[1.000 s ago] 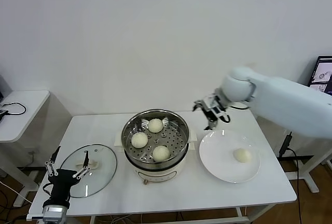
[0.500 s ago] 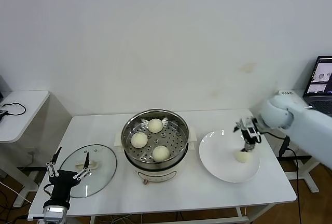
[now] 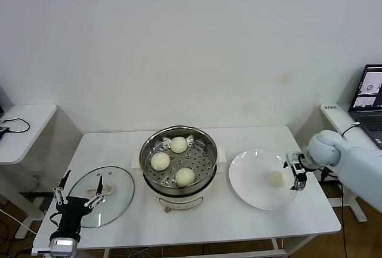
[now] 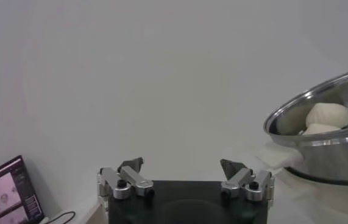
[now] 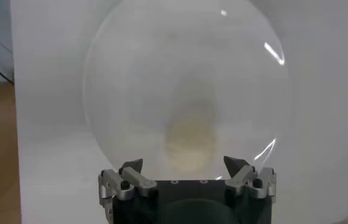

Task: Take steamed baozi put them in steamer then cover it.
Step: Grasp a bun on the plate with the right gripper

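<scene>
The steamer (image 3: pixel 179 129) stands mid-table with three steamed baozi (image 3: pixel 160 161) on its perforated floor. One more baozi (image 3: pixel 276 178) lies on the white plate (image 3: pixel 253 174) to the right. My right gripper (image 3: pixel 293 173) hangs open at the plate's right edge, just right of that bun and apart from it. In the right wrist view the bun (image 5: pixel 190 137) sits ahead of the open right gripper (image 5: pixel 186 167). The glass cover (image 3: pixel 116 186) lies flat at the left. My left gripper (image 3: pixel 83 177) waits open over the cover's near-left edge. Its wrist view shows the open jaws of the left gripper (image 4: pixel 181 169) and the steamer (image 4: pixel 326 131).
A laptop (image 3: pixel 373 94) sits on a stand at the far right, beyond the right arm. A small side table (image 3: pixel 24 126) with a cable stands at the left. The plate (image 5: pixel 186 73) reaches close to the table's right edge.
The right arm swung from behind the steamer's right side over to the right and came down to the plate's right edge beside the bun. The left arm stayed put.
</scene>
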You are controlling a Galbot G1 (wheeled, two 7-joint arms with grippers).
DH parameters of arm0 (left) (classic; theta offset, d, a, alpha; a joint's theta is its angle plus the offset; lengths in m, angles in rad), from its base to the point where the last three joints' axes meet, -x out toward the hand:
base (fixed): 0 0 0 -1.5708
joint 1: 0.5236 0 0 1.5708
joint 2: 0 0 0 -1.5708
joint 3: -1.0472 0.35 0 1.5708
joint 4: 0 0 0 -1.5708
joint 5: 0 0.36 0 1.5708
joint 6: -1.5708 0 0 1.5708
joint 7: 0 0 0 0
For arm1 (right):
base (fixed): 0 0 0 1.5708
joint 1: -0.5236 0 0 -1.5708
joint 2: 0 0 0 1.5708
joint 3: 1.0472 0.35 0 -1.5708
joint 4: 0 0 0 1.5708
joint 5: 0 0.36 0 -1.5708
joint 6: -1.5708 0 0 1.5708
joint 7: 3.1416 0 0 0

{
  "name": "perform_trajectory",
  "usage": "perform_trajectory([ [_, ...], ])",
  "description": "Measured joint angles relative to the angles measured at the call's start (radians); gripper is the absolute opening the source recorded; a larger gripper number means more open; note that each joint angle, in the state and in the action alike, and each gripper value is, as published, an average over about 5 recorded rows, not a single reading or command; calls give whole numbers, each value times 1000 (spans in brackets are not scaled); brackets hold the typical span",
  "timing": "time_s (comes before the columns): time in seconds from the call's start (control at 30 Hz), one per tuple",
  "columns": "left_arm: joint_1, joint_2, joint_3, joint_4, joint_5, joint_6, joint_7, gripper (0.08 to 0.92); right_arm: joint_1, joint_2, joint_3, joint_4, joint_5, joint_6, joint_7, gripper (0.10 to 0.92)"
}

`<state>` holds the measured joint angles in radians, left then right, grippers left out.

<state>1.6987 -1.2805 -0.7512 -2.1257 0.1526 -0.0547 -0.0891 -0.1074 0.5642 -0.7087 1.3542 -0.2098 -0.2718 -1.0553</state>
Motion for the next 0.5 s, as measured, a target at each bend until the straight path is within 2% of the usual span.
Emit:
perform_trajectory([
  [0.5,3,-4,-8,-3,0,0,0,823,-46,110,45,-131,-50,10,17,812],
])
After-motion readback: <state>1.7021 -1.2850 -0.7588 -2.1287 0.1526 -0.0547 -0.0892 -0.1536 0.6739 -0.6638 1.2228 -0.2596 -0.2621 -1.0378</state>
